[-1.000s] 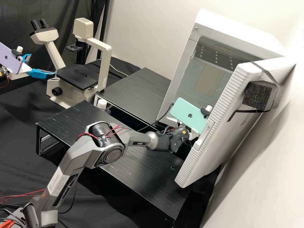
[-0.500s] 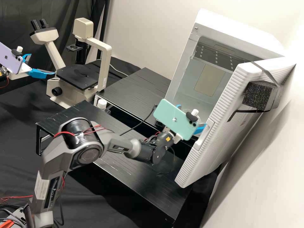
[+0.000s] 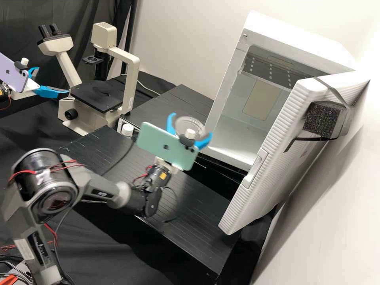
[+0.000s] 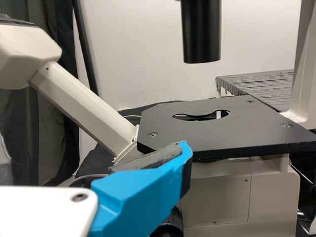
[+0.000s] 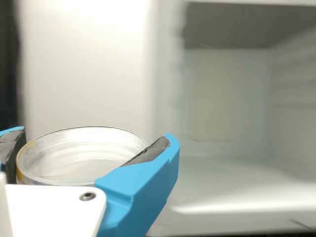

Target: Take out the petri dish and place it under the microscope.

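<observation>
Petri dish [image 5: 81,155]: round, shallow, clear and colourless for the most part, with a fine dark line along the rim. An amber tint marks the wall beside one finger. Pale streaks and curved bands show through it; whether these are contents or reflections cannot be told. Dish is roughly level.

Location: in the air, outside the white cabinet [image 3: 332,47], held by the right claw [image 3: 191,125]. This claw is spread about as wide as the dish, one blue finger on each side, grey pads facing the wall. A pale green phone [image 3: 162,145] is mounted behind it.

Cabinet door [image 3: 273,130] stands open; the pale interior is visible. Black slatted tabletop [image 3: 194,206] lies beneath the right arm. A white-capped bottle [image 3: 127,130] is near its far edge.

Microscope [image 3: 128,75]: cream body, flat black stage [image 4: 237,128] with a keyhole-like opening. Dish is well apart from it. The left claw [image 3: 53,80] is beside the stage, fingers parted, nothing between them. A lilac phone [image 3: 12,74] is mounted on that arm.
</observation>
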{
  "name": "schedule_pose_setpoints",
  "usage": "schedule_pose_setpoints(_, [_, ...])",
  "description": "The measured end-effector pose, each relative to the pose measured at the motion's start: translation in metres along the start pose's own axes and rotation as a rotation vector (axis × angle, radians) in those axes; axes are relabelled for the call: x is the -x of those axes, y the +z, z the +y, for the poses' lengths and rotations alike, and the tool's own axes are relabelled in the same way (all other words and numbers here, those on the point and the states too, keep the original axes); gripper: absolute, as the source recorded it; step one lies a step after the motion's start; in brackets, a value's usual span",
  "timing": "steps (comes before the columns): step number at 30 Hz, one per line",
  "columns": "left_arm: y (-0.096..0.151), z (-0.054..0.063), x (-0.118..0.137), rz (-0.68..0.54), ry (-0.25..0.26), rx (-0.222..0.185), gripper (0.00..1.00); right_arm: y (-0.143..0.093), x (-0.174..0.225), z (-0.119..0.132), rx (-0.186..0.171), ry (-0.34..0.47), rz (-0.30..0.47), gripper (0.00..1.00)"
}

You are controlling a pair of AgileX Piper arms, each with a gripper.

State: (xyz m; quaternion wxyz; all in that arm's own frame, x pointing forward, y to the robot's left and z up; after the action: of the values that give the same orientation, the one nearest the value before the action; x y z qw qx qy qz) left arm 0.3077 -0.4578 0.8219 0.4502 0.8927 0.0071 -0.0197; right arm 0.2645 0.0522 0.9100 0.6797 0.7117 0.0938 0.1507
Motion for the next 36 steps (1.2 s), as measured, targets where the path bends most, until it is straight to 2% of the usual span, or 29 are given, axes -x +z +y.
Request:
schedule_pose_setpoints(4, [0.000, 0.000, 0.000, 0.000, 0.000, 0.000, 1.00, -0.031, 0.006, -0.030, 0.025, -0.086, 0.098, 0.00])
schedule_pose_setpoints(9, [0.000, 0.000, 0.000, 0.000, 0.000, 0.000, 1.00, -0.058, 0.010, -0.054, 0.023, -0.133, 0.175, 0.00])
schedule_pose_setpoints(12, [0.000, 0.000, 0.000, 0.000, 0.000, 0.000, 1.00, -0.070, 0.008, -0.067, 0.013, -0.160, 0.192, 0.00])
schedule_pose_setpoints(15, [0.000, 0.000, 0.000, 0.000, 0.000, 0.000, 1.00, -0.080, 0.006, -0.083, -0.011, -0.176, 0.184, 0.00])
schedule_pose_setpoints(24, [0.000, 0.000, 0.000, 0.000, 0.000, 0.000, 1.00, -0.101, -0.010, -0.131, 0.014, -0.248, 0.145, 0.00])
schedule_pose_setpoints(32, [0.000, 0.000, 0.000, 0.000, 0.000, 0.000, 1.00, -0.122, -0.034, -0.165, -0.018, -0.263, 0.117, 0.00])
schedule_pose_setpoints(36, [0.000, 0.000, 0.000, 0.000, 0.000, 0.000, 1.00, -0.122, -0.050, -0.186, -0.033, -0.270, 0.080, 0.00])
